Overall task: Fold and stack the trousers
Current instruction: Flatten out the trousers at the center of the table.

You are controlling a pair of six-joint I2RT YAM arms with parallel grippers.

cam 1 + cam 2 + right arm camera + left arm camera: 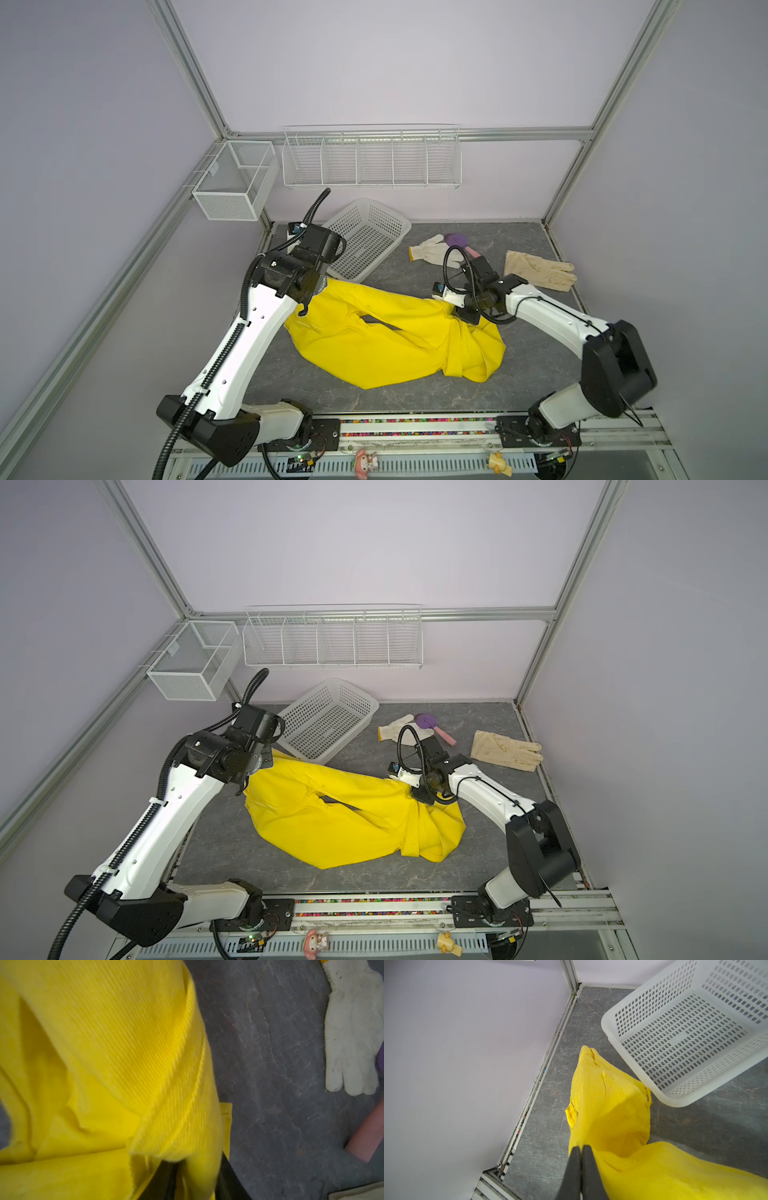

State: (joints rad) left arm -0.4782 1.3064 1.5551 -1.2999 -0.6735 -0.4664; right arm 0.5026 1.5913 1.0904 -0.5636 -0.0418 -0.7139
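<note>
The trousers (390, 345) lie crumpled on the bench (523, 374), at centre frame in both top views, just below the white basket (368, 243). The left claw (581, 1149) is clamped on their raised end, centre left. The right claw (195, 1160) stands parted, with yellow cloth between its jaws.

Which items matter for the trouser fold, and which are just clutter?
Job: bright-yellow fabric trousers; left gripper shut on them; right gripper at their other end.
Clutter: white perforated plastic basket; white knit glove; cream leather-like glove; purple scoop with pink handle.
</note>
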